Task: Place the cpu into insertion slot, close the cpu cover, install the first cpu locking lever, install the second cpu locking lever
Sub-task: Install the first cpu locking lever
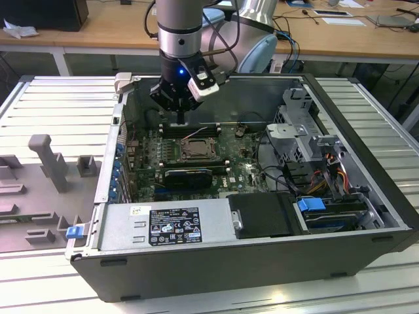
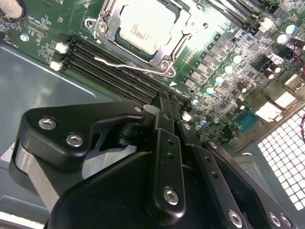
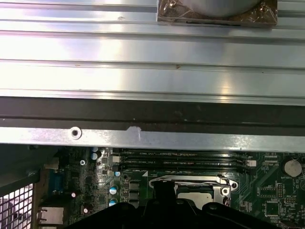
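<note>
gripper [image 2: 164,102] fingers pressed together, empty, above memory slots [image 2: 109,67] | cpu [image 2: 143,26] seated beyond, cpu cover [image 2: 164,52] closed | locking lever [image 2: 126,66] unlatched nearest, apparently its target

The cpu [image 2: 143,26] has a pale, matt metal face; the cpu cover [image 2: 177,34] is shiny metal; the gripper [image 2: 164,102] is matt black.

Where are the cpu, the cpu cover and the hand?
cpu [image 2: 143,28]: second wrist view, middle of its pale metal face.
cpu cover [image 2: 177,36]: second wrist view, one side of the metal frame around the cpu.
hand [image 1: 181,119]: exterior view, at the fingertips above the memory slots.
</note>
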Controlling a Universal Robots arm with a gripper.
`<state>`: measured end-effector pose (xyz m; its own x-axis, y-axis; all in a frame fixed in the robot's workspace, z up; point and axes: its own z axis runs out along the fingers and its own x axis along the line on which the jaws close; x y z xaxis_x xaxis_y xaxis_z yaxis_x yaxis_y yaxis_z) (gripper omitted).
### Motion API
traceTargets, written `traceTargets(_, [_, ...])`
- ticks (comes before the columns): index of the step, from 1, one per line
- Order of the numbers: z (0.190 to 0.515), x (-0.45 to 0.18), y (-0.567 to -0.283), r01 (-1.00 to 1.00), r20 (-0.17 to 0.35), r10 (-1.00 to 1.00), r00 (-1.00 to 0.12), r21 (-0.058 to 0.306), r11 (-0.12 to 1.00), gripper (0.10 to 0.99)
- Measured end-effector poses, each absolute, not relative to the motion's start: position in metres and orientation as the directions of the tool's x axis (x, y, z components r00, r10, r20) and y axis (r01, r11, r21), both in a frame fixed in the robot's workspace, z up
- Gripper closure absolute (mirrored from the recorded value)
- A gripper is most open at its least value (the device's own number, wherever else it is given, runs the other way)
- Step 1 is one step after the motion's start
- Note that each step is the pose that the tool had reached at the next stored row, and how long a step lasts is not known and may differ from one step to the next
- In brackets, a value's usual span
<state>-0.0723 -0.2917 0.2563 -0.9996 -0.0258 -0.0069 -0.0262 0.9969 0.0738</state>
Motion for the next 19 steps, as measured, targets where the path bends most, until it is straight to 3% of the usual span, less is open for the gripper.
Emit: traceTargets(19, [0.232, -0.047, -0.291, -0.027, -0.019, -0.025, -0.999, 0.078, 0.997, 0.98])
